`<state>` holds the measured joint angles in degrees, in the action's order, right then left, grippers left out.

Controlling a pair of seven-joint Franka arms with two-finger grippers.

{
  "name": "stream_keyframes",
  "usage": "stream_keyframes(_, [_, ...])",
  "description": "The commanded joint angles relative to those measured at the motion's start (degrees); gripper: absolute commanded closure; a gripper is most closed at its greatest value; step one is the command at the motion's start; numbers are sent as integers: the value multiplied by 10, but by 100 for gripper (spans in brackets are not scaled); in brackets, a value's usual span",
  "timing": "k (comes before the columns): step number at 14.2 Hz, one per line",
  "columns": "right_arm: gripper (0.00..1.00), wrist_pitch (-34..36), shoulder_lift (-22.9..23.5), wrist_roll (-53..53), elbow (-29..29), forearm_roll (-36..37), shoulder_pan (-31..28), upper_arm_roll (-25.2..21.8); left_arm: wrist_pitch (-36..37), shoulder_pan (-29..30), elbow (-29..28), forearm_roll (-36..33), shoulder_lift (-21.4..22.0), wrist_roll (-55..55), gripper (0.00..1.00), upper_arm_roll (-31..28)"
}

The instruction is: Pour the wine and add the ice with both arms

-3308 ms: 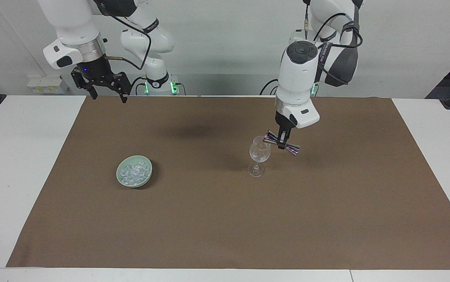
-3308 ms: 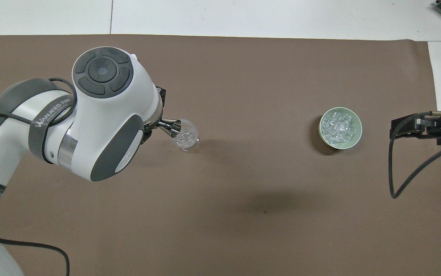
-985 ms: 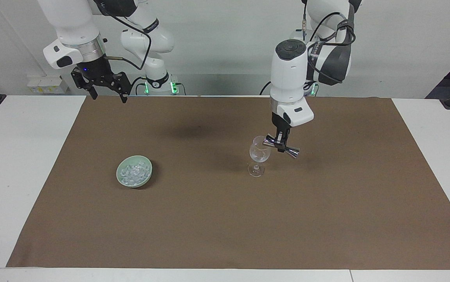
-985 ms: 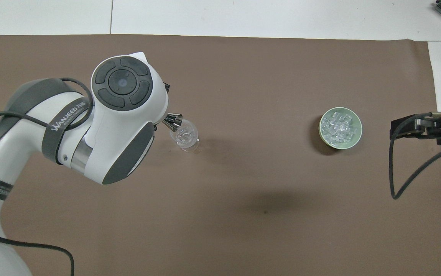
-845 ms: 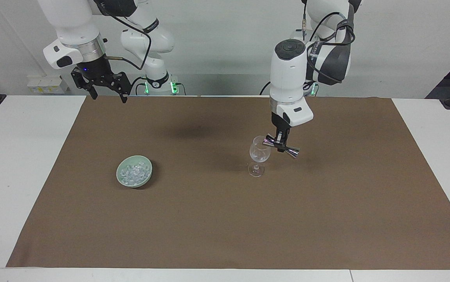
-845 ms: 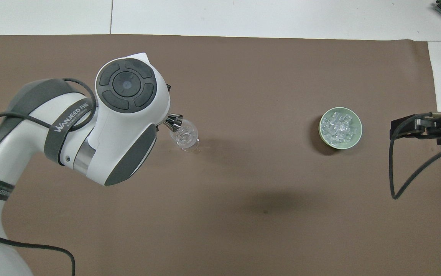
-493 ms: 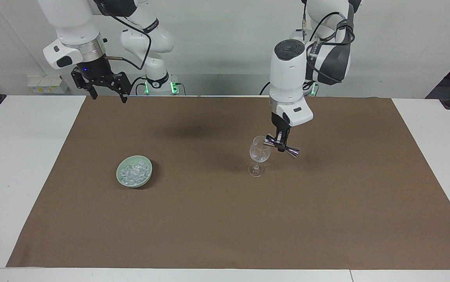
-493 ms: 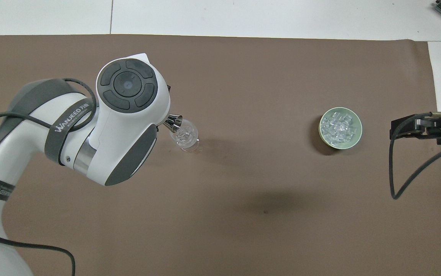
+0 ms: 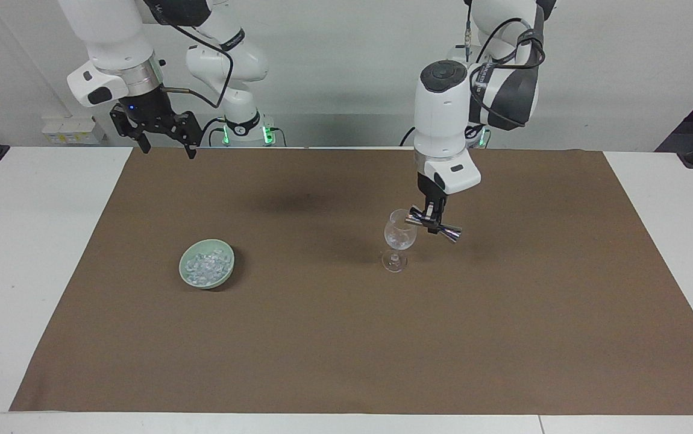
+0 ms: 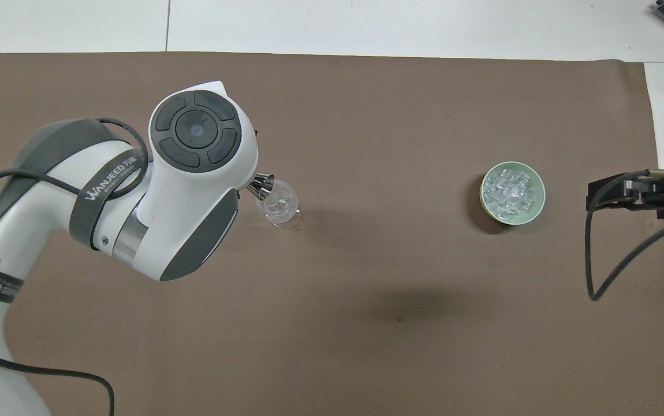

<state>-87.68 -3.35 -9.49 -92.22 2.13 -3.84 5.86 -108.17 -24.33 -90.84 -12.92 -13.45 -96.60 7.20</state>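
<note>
Your left arm has barely moved since before, and its left gripper [image 9: 432,219] is clamped tight on the metal cup [image 9: 434,222], tipped sideways over the glass [image 9: 399,240]. Your right gripper [image 9: 164,144] waits up high with fingers wide apart, holding nothing. You see the ice [image 9: 205,266] in the green bowl [image 9: 185,271] toward the right arm's end.

Bare mat [image 9: 334,337] all round bowl [image 9: 206,263] and glass [image 9: 399,236] (well apart).

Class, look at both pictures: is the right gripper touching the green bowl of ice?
Apart. The facing view shows the right gripper raised at the mat's edge by the robots, with bare brown mat between it and the green bowl of ice.
</note>
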Motion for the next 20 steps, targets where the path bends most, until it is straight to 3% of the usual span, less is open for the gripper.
stream_keyframes(1, [0,-13,-17,17,-22,2,-1,1,16,-13,7,-15,0,-11,100,-10])
stream_keyframes(10, [0,-12,-17,17,-21,2,-1,1,13,-7,7,1,2,-12,100,-9])
stream_keyframes(20, [0,-12,-17,18,-22,2,-3,1,16,106,6,240,7,-2,100,-15])
